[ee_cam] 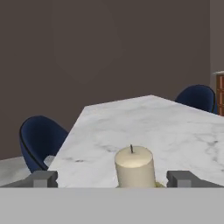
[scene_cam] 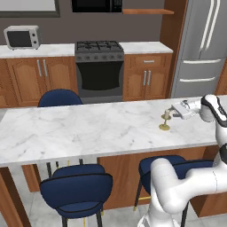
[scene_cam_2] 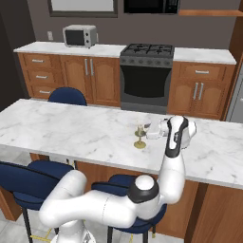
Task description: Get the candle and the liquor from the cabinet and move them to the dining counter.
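Note:
The candle (scene_cam: 165, 119) (scene_cam_2: 139, 135), a pale cream pillar on a round olive-gold base, stands upright on the dining counter (scene_cam: 80, 128) (scene_cam_2: 66, 130). My gripper (scene_cam: 173, 112) (scene_cam_2: 147, 130) is level with it, open, jaws to either side of the pillar without touching it. In the hand view the candle (ee_cam: 134, 167) rises between the two wide-apart fingertips (ee_cam: 43, 178), with its dark wick up. The liquor and the cabinet are out of view.
Navy stools (scene_cam: 76, 188) (scene_cam_2: 28, 178) stand along the near side of the counter, another (scene_cam: 60, 98) on the far side. Behind are the stove (scene_cam: 99, 66), low drawer cabinets, a microwave (scene_cam: 22, 37) and a steel fridge (scene_cam: 201, 48).

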